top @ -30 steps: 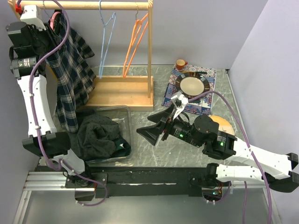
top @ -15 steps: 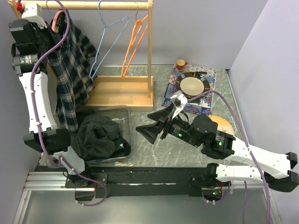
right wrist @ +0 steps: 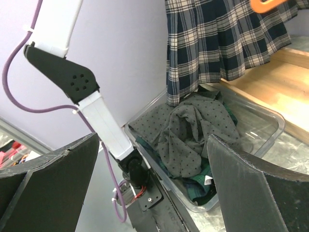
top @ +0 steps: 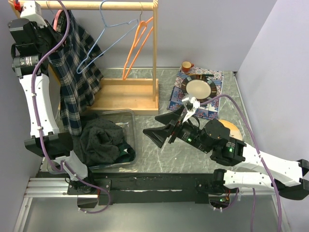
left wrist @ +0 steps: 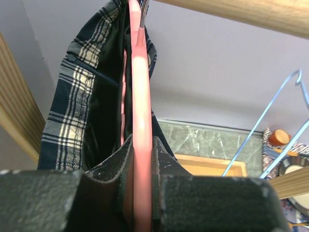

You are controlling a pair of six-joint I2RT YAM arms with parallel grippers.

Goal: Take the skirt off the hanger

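Top view: the left arm reaches up to the wooden rail at the far left. The left tool sits at the pink hanger, just under the rail. The plaid skirt hangs from that hanger, and its hem drops to just above a clear bin of dark clothes. A blue hanger and an orange hanger hang tilted further along the rail. The right tool hovers high over the counter beside the bin, with its fingers spread wide and nothing between them. A plate and a cup lie on a mat at the far right.

Left wrist view: the two dark fingers are clamped together on the pink hanger's bar. The skirt is draped just behind it, and the blue hanger is off to the right.

Right wrist view: the fingers stand far apart, empty. Between them are the bin and, above it, the skirt's hem.
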